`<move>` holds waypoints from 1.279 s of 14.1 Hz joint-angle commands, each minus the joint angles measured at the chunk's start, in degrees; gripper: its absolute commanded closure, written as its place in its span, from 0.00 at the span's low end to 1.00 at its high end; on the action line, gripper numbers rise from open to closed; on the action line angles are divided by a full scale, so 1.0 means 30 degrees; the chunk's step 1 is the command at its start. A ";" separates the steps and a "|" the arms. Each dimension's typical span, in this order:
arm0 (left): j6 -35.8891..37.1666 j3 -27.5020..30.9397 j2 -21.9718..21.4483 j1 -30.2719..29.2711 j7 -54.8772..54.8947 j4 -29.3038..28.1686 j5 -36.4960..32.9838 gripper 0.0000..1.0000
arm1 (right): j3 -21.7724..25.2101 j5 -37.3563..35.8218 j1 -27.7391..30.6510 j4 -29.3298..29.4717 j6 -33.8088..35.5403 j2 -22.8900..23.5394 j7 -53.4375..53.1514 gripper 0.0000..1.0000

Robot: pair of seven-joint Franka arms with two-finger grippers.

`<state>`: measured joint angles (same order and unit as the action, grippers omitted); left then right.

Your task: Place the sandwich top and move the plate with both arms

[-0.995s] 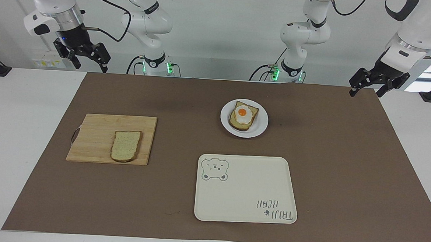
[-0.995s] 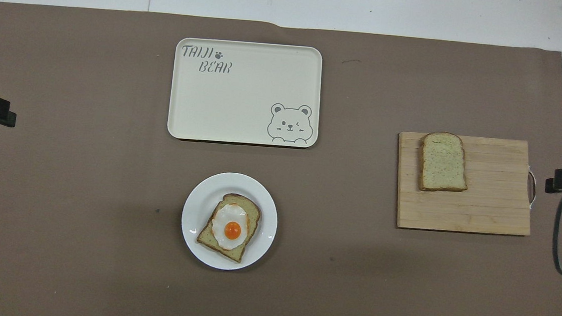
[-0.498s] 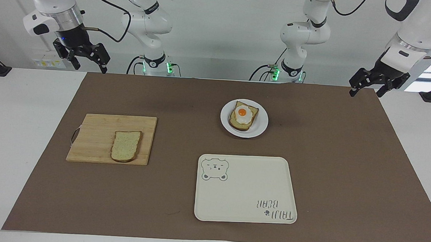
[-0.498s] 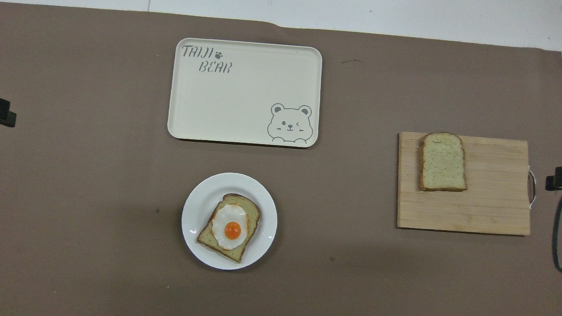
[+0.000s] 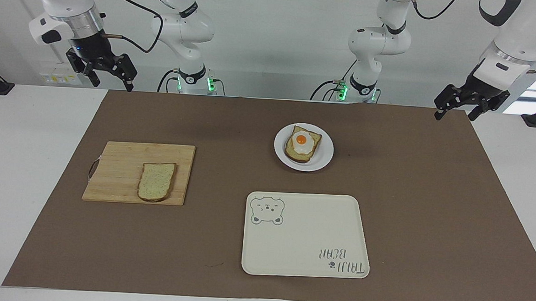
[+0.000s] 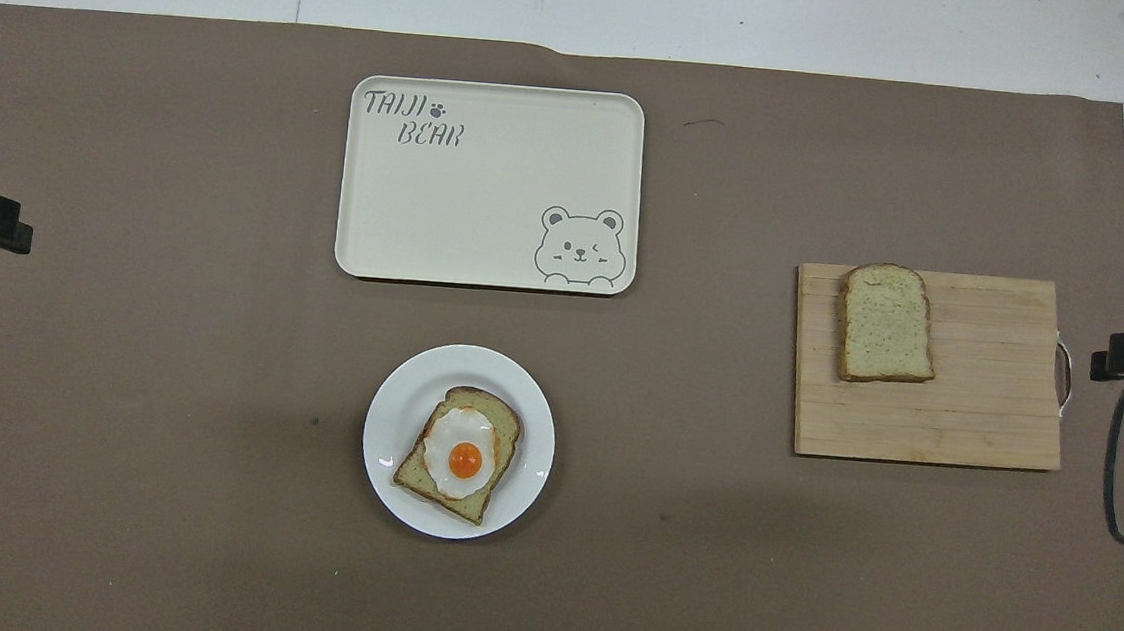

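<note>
Right pincer [image 5: 111,74] stayed still; both pincers hung open and empty, left pincer [image 5: 456,107] waiting. Sandwich top [image 5: 156,187] lay on the board below the right pincer. Grip by crust edges.

Sandwich top [image 5: 156,187] on cutting board [image 5: 120,161]; plate [image 5: 325,160] nearer robots than tray [image 5: 304,244].

1. The sandwich top [image 5: 156,187] is light tan, speckled, brown-crusted.
2. The plate [image 5: 325,160] is plain white.
3. The egg [image 5: 302,142] is white with an orange yolk.
4. The tray [image 5: 306,244] is cream with a grey bear drawing.
5. The surface [image 5: 430,200] is covered in brown.
</note>
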<state>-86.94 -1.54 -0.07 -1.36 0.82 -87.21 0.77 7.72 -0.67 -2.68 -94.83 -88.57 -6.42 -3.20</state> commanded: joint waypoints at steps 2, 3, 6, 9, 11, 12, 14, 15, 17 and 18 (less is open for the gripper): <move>-0.0198 -0.0249 -0.0298 -0.0395 0.0021 -0.0403 0.0096 0.00 | -0.0111 0.0252 0.0277 -0.0762 -0.1377 -0.0028 0.0625 0.00; -0.0198 -0.0249 -0.0298 -0.0395 0.0021 -0.0403 0.0096 0.00 | -0.0111 0.0282 0.0278 -0.0996 -0.2254 0.0205 0.0655 0.00; -0.0198 -0.0249 -0.0298 -0.0395 0.0021 -0.0403 0.0096 0.00 | -0.0111 0.0894 0.0365 -0.1174 -0.4219 0.1871 0.2143 0.00; -0.0198 -0.0220 -0.0298 -0.0395 0.0021 -0.0403 0.0096 0.00 | -0.0082 0.1980 0.0628 -0.1174 -0.6037 0.3600 0.3551 0.00; -0.0198 -0.0249 -0.0298 -0.0395 0.0079 -0.0404 0.0183 0.00 | -0.0082 0.2623 0.0775 -0.1174 -0.7208 0.4829 0.4167 0.00; -0.0227 -0.0249 -0.0356 -0.0366 -0.0037 -0.0374 0.0299 0.00 | -0.0082 0.2974 0.0834 -0.1174 -0.7852 0.5387 0.4519 0.00; -0.0111 -0.0337 -0.0415 -0.0220 0.0138 -0.0491 0.0475 0.00 | -0.0082 0.3007 0.0805 -0.1174 -0.9055 0.6093 0.4639 0.00; -0.0139 -0.0308 -0.0560 -0.0161 0.0138 -0.0723 0.0853 0.00 | -0.0082 0.3007 0.0776 -0.1232 -0.9379 0.6299 0.4639 0.00; -0.0314 -0.0279 -0.1086 -0.0248 0.0109 -0.1541 0.1586 0.00 | -0.0082 0.3036 0.0776 -0.1233 -0.9703 0.7029 0.4756 0.00; -0.0373 -0.0249 -0.1292 -0.0365 0.0138 -0.1923 0.2025 0.00 | -0.0082 0.3036 0.0776 -0.1349 -1.0372 0.7236 0.4815 0.00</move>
<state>-86.92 -2.11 -0.55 -1.36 0.82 -88.23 4.63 7.86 6.80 -1.07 -98.90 -117.38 13.95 8.88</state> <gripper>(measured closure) 0.000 0.000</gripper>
